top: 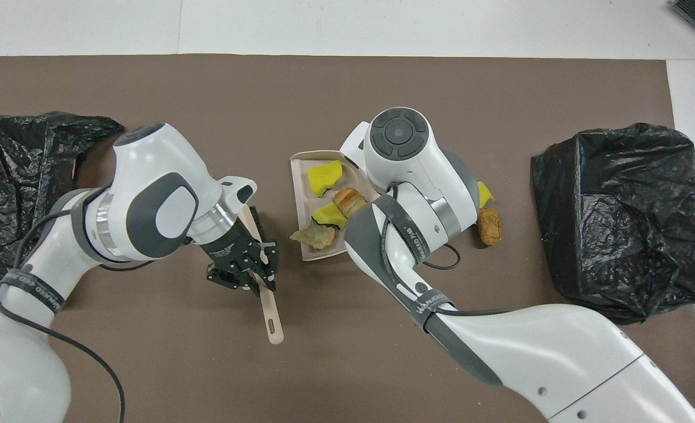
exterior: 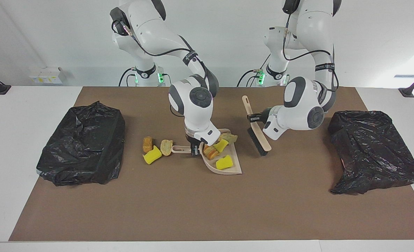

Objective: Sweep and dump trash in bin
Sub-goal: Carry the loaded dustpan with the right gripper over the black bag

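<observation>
The beige dustpan (exterior: 235, 170) lies on the brown mat mid-table and holds several trash scraps: a yellow piece with green rind, another yellow piece (exterior: 220, 145), a brown bread chunk (exterior: 210, 152) and a tan-green piece (exterior: 230, 138). It also shows in the overhead view (top: 299, 176). My right gripper (exterior: 194, 149) is shut on the dustpan's handle (exterior: 179, 148); in the overhead view the arm hides it. Beside that handle lie a brown chunk (exterior: 147, 144), a yellow piece (exterior: 152, 155) and a tan bread piece (exterior: 166, 147). My left gripper (exterior: 254, 118) (top: 257, 267) is shut on the black-bristled brush (exterior: 260, 140), held tilted beside the dustpan.
A bin covered in a black bag (exterior: 82, 143) stands at the right arm's end of the table, and another black-bagged bin (exterior: 371, 150) at the left arm's end. The brown mat (exterior: 193, 210) covers most of the table.
</observation>
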Tool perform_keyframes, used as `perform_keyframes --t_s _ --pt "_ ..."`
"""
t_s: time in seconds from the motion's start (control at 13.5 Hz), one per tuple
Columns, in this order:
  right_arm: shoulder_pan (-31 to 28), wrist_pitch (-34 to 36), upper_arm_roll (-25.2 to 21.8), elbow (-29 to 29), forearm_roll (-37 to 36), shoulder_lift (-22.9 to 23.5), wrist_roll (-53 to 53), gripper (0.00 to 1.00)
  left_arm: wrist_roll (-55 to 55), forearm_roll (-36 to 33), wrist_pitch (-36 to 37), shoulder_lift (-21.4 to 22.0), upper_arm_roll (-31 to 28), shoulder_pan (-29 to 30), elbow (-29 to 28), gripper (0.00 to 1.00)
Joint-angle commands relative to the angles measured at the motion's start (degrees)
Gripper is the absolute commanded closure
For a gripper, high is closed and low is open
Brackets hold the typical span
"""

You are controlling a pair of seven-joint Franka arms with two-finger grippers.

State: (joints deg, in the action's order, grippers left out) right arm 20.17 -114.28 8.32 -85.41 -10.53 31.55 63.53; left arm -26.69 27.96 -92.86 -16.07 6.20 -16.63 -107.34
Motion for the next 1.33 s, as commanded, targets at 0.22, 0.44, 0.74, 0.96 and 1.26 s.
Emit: perform_keyframes --t_s 0.22,0.44,0.74,0.96,1.26 --pt "-5.1 -1.5 0.6 -1.5 3.6 -4.4 5.1 1.0 -2.0 -1.1 -4.5 3.5 -0.4 -8.1 -3.2 1.0" --pt "-9.3 -0.2 0.6 -1.8 7.0 -6.9 9.7 1.0 -11.9 -2.2 -4.8 5.8 -0.5 -16.2 -5.1 1.0" --pt "-14.4 2.0 0.6 -2.7 9.1 -10.6 13.5 1.0 -12.8 -3.2 -4.6 8.7 -0.4 -23.0 -8.1 1.0" --pt "-19.8 4.8 0.6 -2.7 11.3 -12.6 19.9 1.0 -12.9 -3.2 -4.6 9.2 -0.3 -25.7 -9.6 1.0" --pt "-29.5 6.9 0.6 -2.9 14.7 -14.4 32.2 1.0 -13.0 -3.2 -10.4 8.5 -0.2 -26.9 -14.9 1.0"
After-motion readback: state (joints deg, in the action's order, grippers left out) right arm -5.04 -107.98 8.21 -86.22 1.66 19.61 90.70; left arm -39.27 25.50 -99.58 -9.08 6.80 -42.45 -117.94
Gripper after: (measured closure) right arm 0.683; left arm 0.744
